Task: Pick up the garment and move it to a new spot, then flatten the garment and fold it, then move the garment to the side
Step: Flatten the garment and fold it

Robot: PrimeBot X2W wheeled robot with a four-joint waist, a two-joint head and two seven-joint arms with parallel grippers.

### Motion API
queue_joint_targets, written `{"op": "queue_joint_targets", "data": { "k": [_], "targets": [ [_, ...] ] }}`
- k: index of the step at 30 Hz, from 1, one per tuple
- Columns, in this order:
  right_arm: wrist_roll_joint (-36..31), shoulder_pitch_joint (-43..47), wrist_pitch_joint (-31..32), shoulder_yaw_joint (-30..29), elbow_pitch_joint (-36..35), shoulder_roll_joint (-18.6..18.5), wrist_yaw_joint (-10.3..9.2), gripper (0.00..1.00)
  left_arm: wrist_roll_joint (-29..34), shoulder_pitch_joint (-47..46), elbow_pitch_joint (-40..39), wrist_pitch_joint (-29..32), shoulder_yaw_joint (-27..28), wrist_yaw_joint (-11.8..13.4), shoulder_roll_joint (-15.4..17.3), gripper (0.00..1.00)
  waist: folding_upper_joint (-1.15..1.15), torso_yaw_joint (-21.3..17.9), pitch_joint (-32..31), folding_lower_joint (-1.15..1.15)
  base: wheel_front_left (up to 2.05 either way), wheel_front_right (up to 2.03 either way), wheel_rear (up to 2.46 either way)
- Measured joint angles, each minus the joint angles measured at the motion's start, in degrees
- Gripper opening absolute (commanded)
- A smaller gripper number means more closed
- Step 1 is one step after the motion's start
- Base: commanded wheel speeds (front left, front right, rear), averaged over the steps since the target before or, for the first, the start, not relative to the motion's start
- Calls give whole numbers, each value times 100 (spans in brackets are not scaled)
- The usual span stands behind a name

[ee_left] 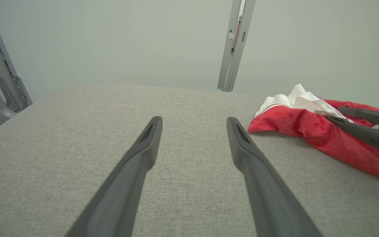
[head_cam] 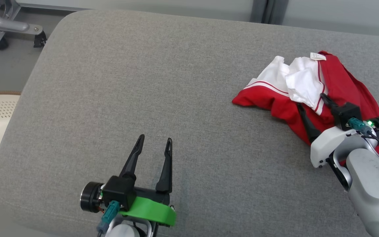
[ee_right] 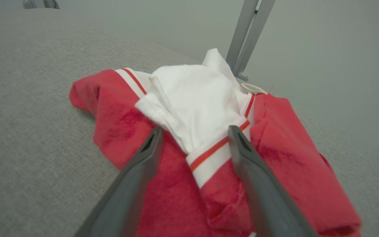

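My right claw (head_cam: 311,100) is spread wide, gripping nothing, its fingers angled down over the crumpled red-and-white garment (head_cam: 270,102) on the right of the grey cushion (head_cam: 143,82). My left claw (head_cam: 155,138), equally open and empty, hovers well apart.

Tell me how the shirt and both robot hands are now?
Red and white fabric garment: crumpled in a heap on the grey padded surface, not folded.
Left dark two-fingered gripper: open, holding nothing.
Right dark two-fingered gripper: open over the garment, not shut on it.
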Motion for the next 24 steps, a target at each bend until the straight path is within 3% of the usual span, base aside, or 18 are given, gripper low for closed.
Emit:
{"op": "queue_joint_targets", "data": {
  "k": [2,3,6,7,16,24],
  "targets": [
    [43,-62,-23,40,112,-53,0,100,-11,-20,-2,0,-29,14,0,100,0,47,45,0,0,0,0],
    [59,-87,-47,44,159,-59,0,95,-13,-23,-3,0,-41,19,0,100,0,63,58,0,0,0,0],
    [141,-168,-90,25,255,-52,0,15,-53,-25,-3,-1,-62,45,0,100,0,84,86,0,0,0,0],
    [175,-193,-107,26,276,-43,0,0,-53,-26,-2,-1,-63,46,0,100,0,79,82,0,0,0,0],
    [708,-302,-160,-68,152,-162,0,0,-74,-27,38,0,-101,62,0,100,0,-17,2,0,0,0,0],
    [1035,-1245,246,-553,353,-1207,0,0,-164,-220,-21,0,-281,75,0,100,0,55,226,0,0,0,0]
  ]
}}
